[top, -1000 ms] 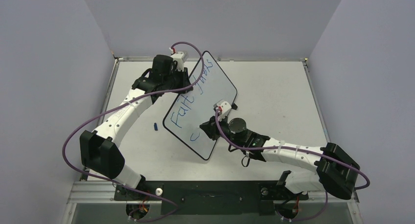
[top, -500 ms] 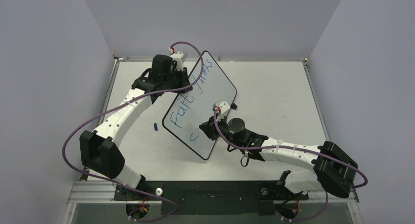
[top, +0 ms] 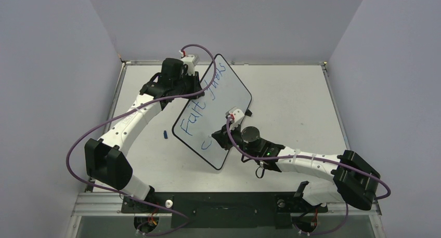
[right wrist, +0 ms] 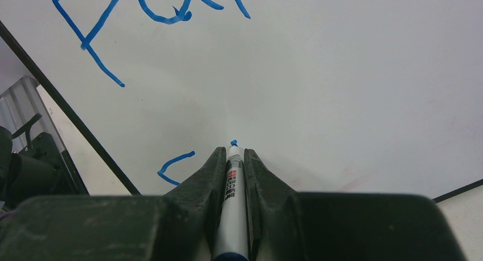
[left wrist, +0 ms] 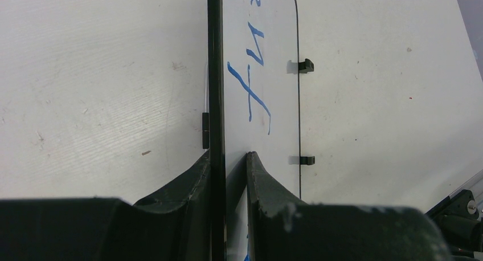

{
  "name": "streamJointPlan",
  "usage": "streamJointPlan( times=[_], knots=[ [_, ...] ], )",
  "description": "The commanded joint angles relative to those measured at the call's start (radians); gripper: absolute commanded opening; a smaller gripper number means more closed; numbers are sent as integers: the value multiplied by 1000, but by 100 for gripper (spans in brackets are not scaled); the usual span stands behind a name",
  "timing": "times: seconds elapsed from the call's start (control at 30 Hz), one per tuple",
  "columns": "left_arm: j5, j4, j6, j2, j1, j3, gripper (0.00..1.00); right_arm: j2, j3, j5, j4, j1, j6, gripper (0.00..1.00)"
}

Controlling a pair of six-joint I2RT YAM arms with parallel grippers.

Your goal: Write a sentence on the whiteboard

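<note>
While the left claw [left wrist: 228, 154] stays clamped on the edge of the whiteboard [top: 234, 95], held tilted above the table [top: 291, 92], the right claw [right wrist: 233, 151], closed around the marker [right wrist: 230, 192], is beside the "c" [right wrist: 174, 165]. Judged: the sentence [top: 195, 121] is incomplete, its second line barely begun, next letter due.

Bright, even overhead light fills the top view, leaving only soft, faint shadows under the arms at the near edge of the table [top: 291, 92], and that picture is sharp throughout. In the right wrist view a small glare spot sits at the top of the whiteboard [right wrist: 342, 73], with a pale sheen running down toward the marker [right wrist: 232, 181]. The left gripper [left wrist: 228, 154] and right gripper [right wrist: 232, 150] loom dark, underlit and slightly soft at the bottom of their own views.
</note>
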Motion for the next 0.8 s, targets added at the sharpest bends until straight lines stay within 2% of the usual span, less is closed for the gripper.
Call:
streamJointPlan(
  times=[0.0, 0.77],
  knots=[
    [-142, 54, 110, -8, 19, 32, 0, 3, -15, 8, -12, 11, 10, 0],
    [-140, 55, 110, -15, 19, 32, 0, 13, 24, 112, -79, 0, 11, 0]
  ],
)
